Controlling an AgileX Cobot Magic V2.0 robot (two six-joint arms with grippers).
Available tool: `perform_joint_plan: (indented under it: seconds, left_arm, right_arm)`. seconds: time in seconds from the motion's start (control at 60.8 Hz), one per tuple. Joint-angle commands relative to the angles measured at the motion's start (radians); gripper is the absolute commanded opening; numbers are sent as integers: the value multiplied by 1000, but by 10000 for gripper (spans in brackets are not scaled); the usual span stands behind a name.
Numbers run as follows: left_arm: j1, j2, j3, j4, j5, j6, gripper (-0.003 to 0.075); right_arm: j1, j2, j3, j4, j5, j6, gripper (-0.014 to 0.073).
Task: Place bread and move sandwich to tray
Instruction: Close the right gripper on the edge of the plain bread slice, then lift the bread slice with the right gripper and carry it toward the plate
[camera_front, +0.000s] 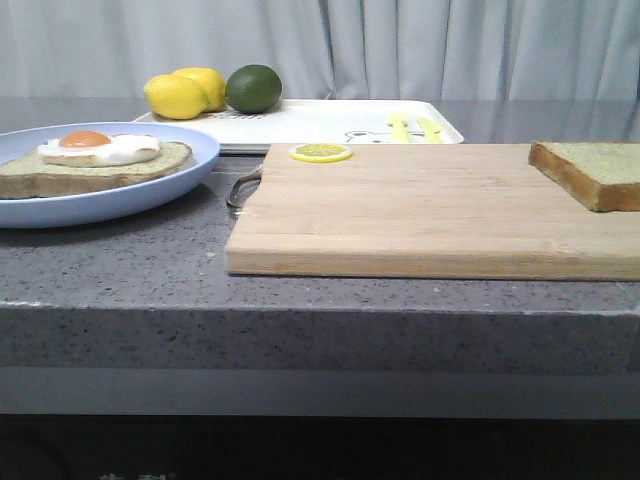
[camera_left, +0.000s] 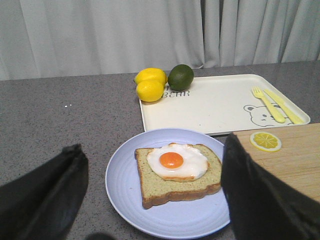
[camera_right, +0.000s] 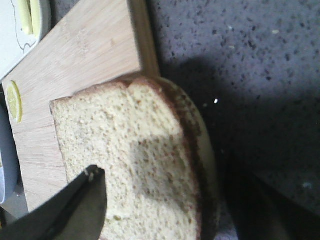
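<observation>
The sandwich (camera_front: 95, 160), a slice with a fried egg on top, lies on a pale blue plate (camera_front: 150, 190) at the left. In the left wrist view my left gripper (camera_left: 154, 150) is open above the plate (camera_left: 125, 200), its dark fingers (camera_left: 260, 195) on either side of the sandwich (camera_left: 177, 170). The plain bread (camera_front: 595, 172) lies at the right end of the cutting board (camera_front: 420, 215). My right gripper (camera_right: 165, 180) is open over the bread (camera_right: 135, 150), one finger (camera_right: 85, 200) at each side. The white tray (camera_front: 330, 122) stands behind the board. Neither gripper shows in the front view.
Two lemons (camera_front: 185, 93) and a lime (camera_front: 253, 88) sit on the tray's left end, and yellow cutlery (camera_front: 412, 128) lies on its right end. A lemon slice (camera_front: 320, 153) lies on the board's far edge. The counter's front edge runs below the board.
</observation>
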Motion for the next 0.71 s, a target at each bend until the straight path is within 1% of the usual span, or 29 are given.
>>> perform_joint_plan:
  seconds: [0.0, 0.23, 0.28, 0.329, 0.444, 0.494, 0.593, 0.691]
  left_arm:
    - [-7, 13, -25, 3, -85, -10, 544]
    - [-7, 13, -25, 3, -85, -10, 544]
    - [-7, 13, -25, 6, -85, -10, 544]
    - [-7, 13, -25, 14, -85, -10, 544]
    - [-7, 13, -25, 16, -85, -10, 544]
    - [-7, 13, -25, 17, -85, -10, 544]
    - [-7, 13, -25, 17, -85, -10, 544]
    - [-7, 13, -25, 17, -85, -10, 544]
  right_arm:
    - [4, -21, -27, 63, 143, -16, 507]
    - [25, -4, -27, 63, 143, -16, 507]
    - [24, -4, -27, 63, 143, -16, 494]
    - [24, -6, -27, 63, 143, -16, 453]
    - [24, -9, -27, 63, 143, -16, 299]
    - [24, -16, -27, 63, 143, -16, 254]
    - [24, -44, -27, 73, 143, -16, 191]
    - [24, -89, -27, 90, 143, -16, 164]
